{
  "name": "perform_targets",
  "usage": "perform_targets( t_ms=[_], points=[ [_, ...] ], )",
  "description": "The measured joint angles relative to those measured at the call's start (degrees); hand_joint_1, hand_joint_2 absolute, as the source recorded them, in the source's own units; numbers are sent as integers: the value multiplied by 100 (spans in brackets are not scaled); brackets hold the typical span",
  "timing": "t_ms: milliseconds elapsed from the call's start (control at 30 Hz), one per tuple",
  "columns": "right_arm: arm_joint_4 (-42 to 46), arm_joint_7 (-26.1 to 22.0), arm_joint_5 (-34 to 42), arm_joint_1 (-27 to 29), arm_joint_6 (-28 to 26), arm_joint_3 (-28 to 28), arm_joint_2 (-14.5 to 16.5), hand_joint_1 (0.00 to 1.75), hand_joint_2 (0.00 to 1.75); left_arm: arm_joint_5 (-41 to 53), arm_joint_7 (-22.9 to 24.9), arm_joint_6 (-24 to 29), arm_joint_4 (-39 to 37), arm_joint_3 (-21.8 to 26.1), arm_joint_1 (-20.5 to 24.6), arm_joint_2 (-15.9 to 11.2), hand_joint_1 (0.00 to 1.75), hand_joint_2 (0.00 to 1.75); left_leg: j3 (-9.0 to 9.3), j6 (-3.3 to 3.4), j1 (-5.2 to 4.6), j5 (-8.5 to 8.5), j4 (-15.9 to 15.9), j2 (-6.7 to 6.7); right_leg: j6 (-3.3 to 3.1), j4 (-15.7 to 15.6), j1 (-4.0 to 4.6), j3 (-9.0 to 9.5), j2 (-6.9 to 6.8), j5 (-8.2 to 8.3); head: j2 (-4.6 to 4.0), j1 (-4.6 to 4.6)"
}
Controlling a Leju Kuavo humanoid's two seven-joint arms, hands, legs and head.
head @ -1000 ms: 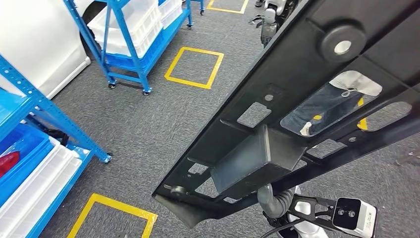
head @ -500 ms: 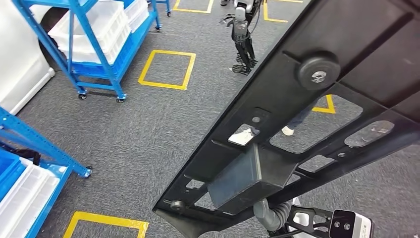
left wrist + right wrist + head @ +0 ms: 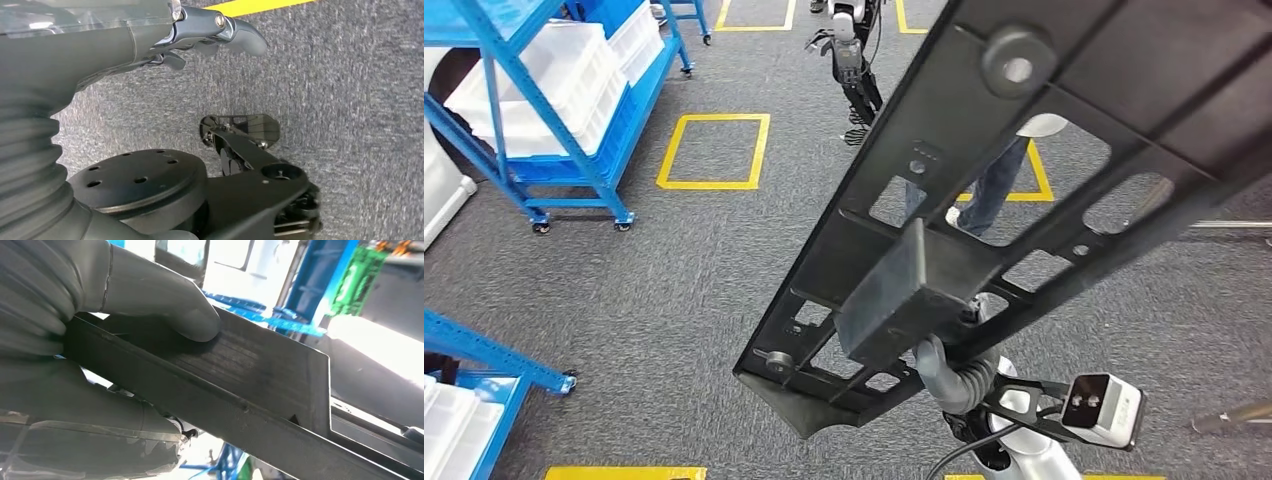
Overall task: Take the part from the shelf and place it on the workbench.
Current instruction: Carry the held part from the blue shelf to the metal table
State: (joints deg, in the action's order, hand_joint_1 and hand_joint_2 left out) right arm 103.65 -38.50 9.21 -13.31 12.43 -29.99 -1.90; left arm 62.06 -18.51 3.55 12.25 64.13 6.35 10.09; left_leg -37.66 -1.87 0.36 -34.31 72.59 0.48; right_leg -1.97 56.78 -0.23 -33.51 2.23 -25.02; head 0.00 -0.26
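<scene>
One right hand (image 3: 75,305) has its fingers (image 3: 165,300) clamped on the black part (image 3: 984,230); no readable writing.

Floor: grey carpet (image 3: 674,290), speckled, evenly lit.
Floor marks: yellow square outline (image 3: 713,151) at far left; yellow lines (image 3: 1036,175) further right; a yellow strip (image 3: 624,472) at the near left edge.
Rack: blue wheeled rack (image 3: 534,110) at far left, holding white bins (image 3: 534,85).
Second rack: blue frame (image 3: 484,355) at near left, with a white bin (image 3: 449,420) beneath.
Person: legs in jeans (image 3: 989,185) standing on the far carpet.
</scene>
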Motion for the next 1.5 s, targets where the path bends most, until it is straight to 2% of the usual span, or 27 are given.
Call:
perform_targets(
  t_ms=[33, 100, 133, 167, 233, 267, 300, 367, 433, 567, 700, 733, 833, 867, 933, 1000, 1033, 1067, 1100, 1133, 1167, 1233, 1267, 1300, 1367, 1433, 1500],
  points=[
    [-22, 40, 16, -47, -37, -28, 1, 175, 175, 9, -1, -7, -2, -2, 1, 8, 0, 175, 136, 8, 8, 201, -302, -23, 6, 18, 1, -1, 62, -4, 0, 1],
    [-56, 87, 57, -154, -101, -78, 1, 175, 175, 18, -1, -15, -4, -7, 5, 19, 0, 175, 512, 29, 31, 569, -1126, -216, 38, 60, 5, -15, 180, -11, -1, 2],
    [-72, 97, 88, -205, -129, -104, 1, 175, 175, 17, -4, -14, -4, -9, 5, 21, 0, 175, 633, 44, 38, 658, -1401, -309, 68, 75, 6, -35, 231, -5, -1, 2],
    [-90, 97, 119, -247, -152, -127, -1, 175, 175, 16, -11, -13, -5, -9, 4, 23, 0, 175, 684, 60, 36, 681, -1538, -379, 102, 83, 2, -59, 278, 6, -1, 3],
    [-126, 84, 172, -297, -179, -163, -4, 175, 175, 3, -25, 4, -5, -9, 4, 25, 0, 175, 689, 118, 22, 696, -1571, -339, 183, 71, -11, -97, 360, 41, 0, 4],
    [-144, 67, 195, -312, -183, -171, -8, 175, 175, -8, -29, 22, -5, -9, 4, 25, 0, 175, 694, 158, 23, 721, -1594, -290, 210, 88, -16, -114, 329, 30, 0, 5],
    [-159, 49, 220, -337, -185, -179, -10, 175, 175, -23, -32, 46, -5, -8, 1, 23, 0, 175, 701, 201, 28, 747, -1621, -233, 235, 181, -11, -163, 230, -40, 0, 16],
    [-185, 14, 268, -397, -183, -195, -13, 175, 175, -49, -30, 102, -5, -3, -16, 17, 0, 175, 698, 257, 28, 781, -1658, -121, 264, 565, -5, -344, -30, -295, 0, 37],
    [-195, 3, 288, -429, -181, -203, -13, 175, 175, -60, -27, 131, -5, -1, -29, 12, 0, 175, 691, 266, 19, 785, -1660, -79, 280, 827, -5, -467, -125, -452, 0, 47],
    [-199, -4, 295, -433, -180, -206, -13, 175, 175, -67, -22, 141, -5, 2, -34, 10, 0, 175, 689, 267, 17, 785, -1660, -69, 283, 900, -7, -502, -133, -486, 0, 47],
    [-243, -53, 396, -445, -148, -227, -13, 175, 175, -134, -3, 236, -5, 23, -100, -49, 0, 175, 671, 274, -3, 778, -1652, 112, 319, 1799, -39, -918, -167, -765, 0, 48],
    [-250, -73, 452, -467, -107, -234, -13, 175, 175, -179, 9, 283, -5, 47, -109, -101, 0, 175, 671, 261, -8, 764, -1640, 192, 308, 1446, -39, -727, -274, -609, 0, 48],
    [-227, -134, 610, -527, 86, -233, -13, 175, 175, -419, 9, 444, -5, 215, -121, -353, 0, 175, 693, 133, -36, 704, -1603, 431, 174, 82, 30, -35, -463, -98, 0, 45],
    [-213, -141, 628, -516, 164, -212, -13, 175, 175, -498, -12, 487, -4, 277, -124, -432, 0, 175, 694, 85, -32, 675, -1583, 440, 127, 63, 35, -36, -395, -82, 0, 44],
    [-185, -145, 633, -495, 347, -144, -3, 175, 175, -621, -71, 550, -3, 384, -134, -541, 0, 175, 597, 27, -9, 482, -1321, 287, 61, 29, 5, -24, -295, -51, 0, 40],
    [-169, -149, 626, -468, 497, -81, 20, 175, 175, -741, -147, 580, -1, 496, -167, -636, 0, 175, 284, -5, 8, 103, -620, 72, 21, 20, -2, -22, -195, -37, 0, 33],
    [-169, -148, 622, -442, 555, -52, 30, 175, 175, -805, -192, 584, 2, 557, -189, -681, 0, 175, 94, -14, 12, -60, -216, 27, 13, 24, 3, -26, -135, -35, 0, 31],
    [-169, -148, 618, -409, 609, -21, 36, 175, 175, -871, -233, 589, 4, 618, -206, -723, 0, 175, -41, -20, 15, -126, 51, 11, 10, 29, 7, -27, -73, -34, 0, 31],
    [-167, -148, 615, -375, 663, 14, 42, 175, 175, -932, -275, 601, 9, 683, -219, -770, 0, 175, -84, -21, 17, -78, 114, 4, 9, 38, 8, -27, -7, -35, 0, 30],
    [-162, -148, 612, -345, 712, 49, 53, 175, 175, -985, -313, 614, 15, 742, -226, -813, 0, 175, -11, -18, 23, 82, -69, -6, 13, 50, 6, -26, 61, -37, 0, 30],
    [-154, -148, 609, -323, 752, 83, 68, 175, 175, -1026, -343, 627, 23, 796, -227, -853, 0, 175, 158, -15, 34, 310, -451, -45, 22, 66, 2, -24, 126, -42, 0, 29],
    [-127, -148, 614, -296, 801, 151, 93, 175, 175, -1089, -396, 653, 43, 896, -225, -925, 0, 175, 506, 1, 59, 611, -1215, -237, 66, 107, 2, -42, 246, -52, 0, 31],
    [-112, -148, 620, -281, 811, 186, 99, 175, 175, -1115, -410, 668, 53, 942, -225, -954, 0, 175, 598, 19, 61, 665, -1421, -302, 99, 120, 2, -60, 295, -49, 0, 33],
    [-95, -148, 624, -255, 824, 227, 101, 175, 175, -1145, -417, 691, 65, 986, -222, -986, 0, 175, 625, 45, 52, 657, -1488, -333, 135, 122, 0, -76, 337, -40, 0, 33],
    [-43, -148, 612, -169, 890, 335, 101, 175, 175, -1212, -390, 738, 85, 1064, -214, -1037, 0, 175, 630, 122, 42, 691, -1513, -242, 205, 108, -6, -96, 396, -21, 0, 34],
    [23, -149, 591, -86, 987, 456, 101, 175, 175, -1262, -336, 768, 102, 1138, -205, -1090, 0, 175, 635, 208, 54, 733, -1555, -140, 254, 282, 6, -183, 237, -154, 0, 49],
    [67, -149, 583, -20, 1070, 559, 101, 175, 175, -1273, -293, 777, 113, 1196, -216, -1136, 0, 175, 623, 263, 37, 748, -1574, -21, 292, 945, 2, -486, -43, -531, 0, 71]
  ],
)
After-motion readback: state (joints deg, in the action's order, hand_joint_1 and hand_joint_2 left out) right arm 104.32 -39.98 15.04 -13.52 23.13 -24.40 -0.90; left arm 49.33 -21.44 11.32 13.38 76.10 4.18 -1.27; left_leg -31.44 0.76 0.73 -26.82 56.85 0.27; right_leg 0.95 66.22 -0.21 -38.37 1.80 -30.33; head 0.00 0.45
